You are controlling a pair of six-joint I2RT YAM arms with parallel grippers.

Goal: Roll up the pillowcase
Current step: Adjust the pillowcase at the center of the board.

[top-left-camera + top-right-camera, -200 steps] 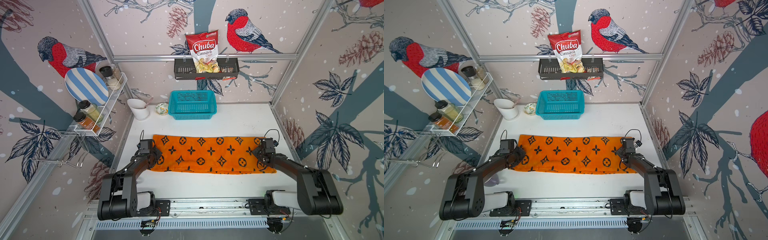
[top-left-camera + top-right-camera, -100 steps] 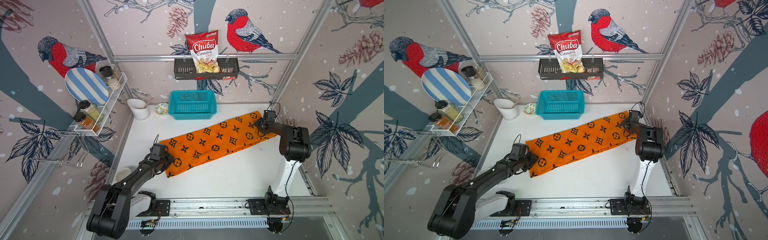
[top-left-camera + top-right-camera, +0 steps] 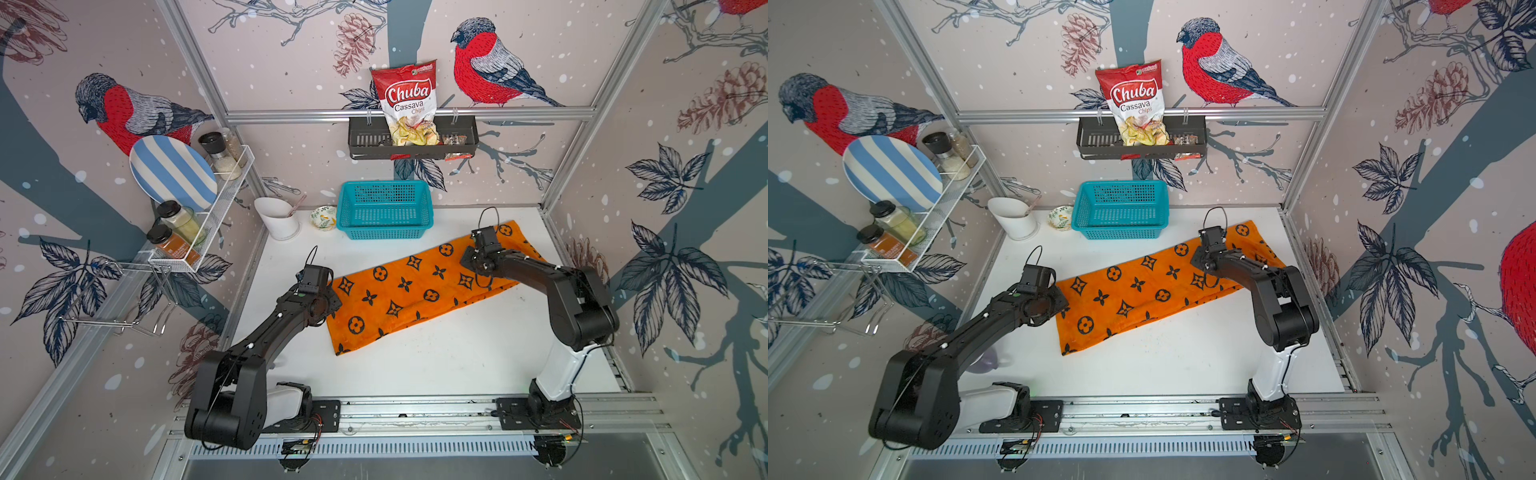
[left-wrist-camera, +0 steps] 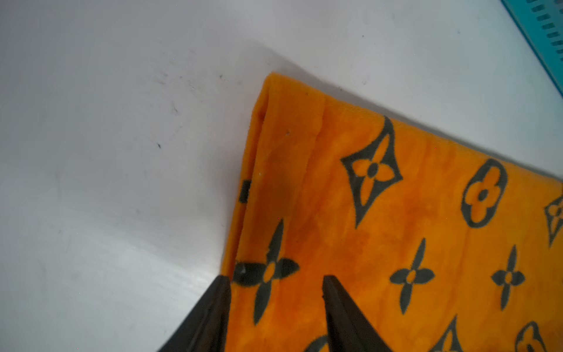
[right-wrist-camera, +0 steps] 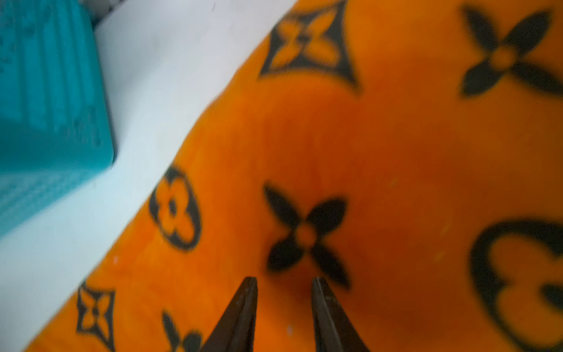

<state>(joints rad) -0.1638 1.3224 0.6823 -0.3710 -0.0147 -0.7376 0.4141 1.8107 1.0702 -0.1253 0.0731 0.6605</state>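
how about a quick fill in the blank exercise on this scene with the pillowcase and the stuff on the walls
1. The pillowcase is ____ with black motifs.
2. The left gripper is over one end of the pillowcase with its jaws ____.
3. The bag in the wall rack reads Chuba ____ Chips.
4. The plate in the wire shelf has blue and white ____.

Missing words: orange; open; Cassava; stripes
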